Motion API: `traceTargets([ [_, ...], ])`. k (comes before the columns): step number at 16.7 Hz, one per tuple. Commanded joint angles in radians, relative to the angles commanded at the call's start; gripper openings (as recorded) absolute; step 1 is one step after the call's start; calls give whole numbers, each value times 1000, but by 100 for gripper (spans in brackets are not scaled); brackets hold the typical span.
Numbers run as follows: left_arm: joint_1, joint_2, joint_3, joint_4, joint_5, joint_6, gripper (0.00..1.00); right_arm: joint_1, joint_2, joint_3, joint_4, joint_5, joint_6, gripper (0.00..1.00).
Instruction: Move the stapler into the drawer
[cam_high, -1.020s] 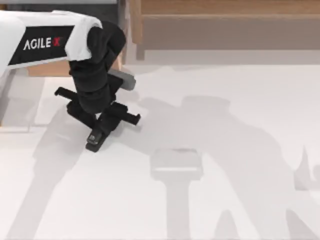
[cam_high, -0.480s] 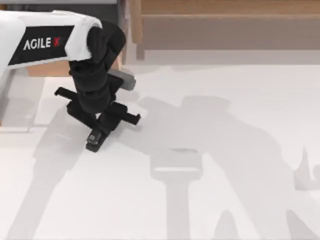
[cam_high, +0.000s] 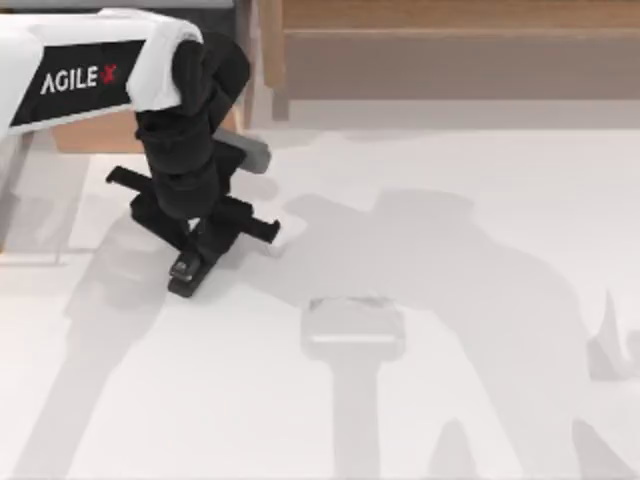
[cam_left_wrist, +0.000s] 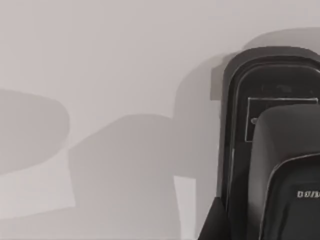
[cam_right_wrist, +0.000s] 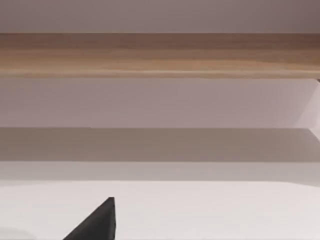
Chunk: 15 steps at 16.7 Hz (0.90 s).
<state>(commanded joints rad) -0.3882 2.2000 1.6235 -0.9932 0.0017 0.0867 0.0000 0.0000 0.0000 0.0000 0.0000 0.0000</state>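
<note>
The left arm (cam_high: 90, 70), white with a black AgileX label, enters from the top view's upper left and bends down over the left part of the white table (cam_high: 450, 300). Its black wrist section hangs above the table surface, and the left gripper (cam_high: 195, 255) points downward at the stapler (cam_high: 188, 272).

The stapler is a small black elongated body held by the left gripper just above the table at the left, angled with its lower end toward the top view's lower left. The gripper's finger assembly sits directly over the stapler's upper end, and the black of the two merges; the fingers are closed on the stapler. In the left wrist view the stapler (cam_left_wrist: 270, 145) appears close up, with its rounded end, a raised rim along its top face and a tiny pale marking, held just above the pale table (cam_left_wrist: 100, 75).

Behind the left arm, at the table's far left edge, a light tan panel of the drawer (cam_high: 95, 135) is partly hidden by the arm. The stapler is held just above the table in front of it, apart from it.

Further right, a long brown wooden shelf (cam_high: 450, 50) runs along the far edge of the table. The right wrist view faces this shelf (cam_right_wrist: 160, 55), with a black tip of the right gripper (cam_right_wrist: 100, 222) at the edge of the picture; its finger spacing cannot be told.
</note>
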Motion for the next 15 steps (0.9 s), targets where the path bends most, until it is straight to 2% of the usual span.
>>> traceTargets([
  [11, 0, -16, 29, -50, -1, 1, 0, 0, 0, 0, 0, 0, 0, 100],
  [15, 45, -84, 100, -32, -17, 13, 0, 0, 0, 0, 0, 0, 0, 100],
])
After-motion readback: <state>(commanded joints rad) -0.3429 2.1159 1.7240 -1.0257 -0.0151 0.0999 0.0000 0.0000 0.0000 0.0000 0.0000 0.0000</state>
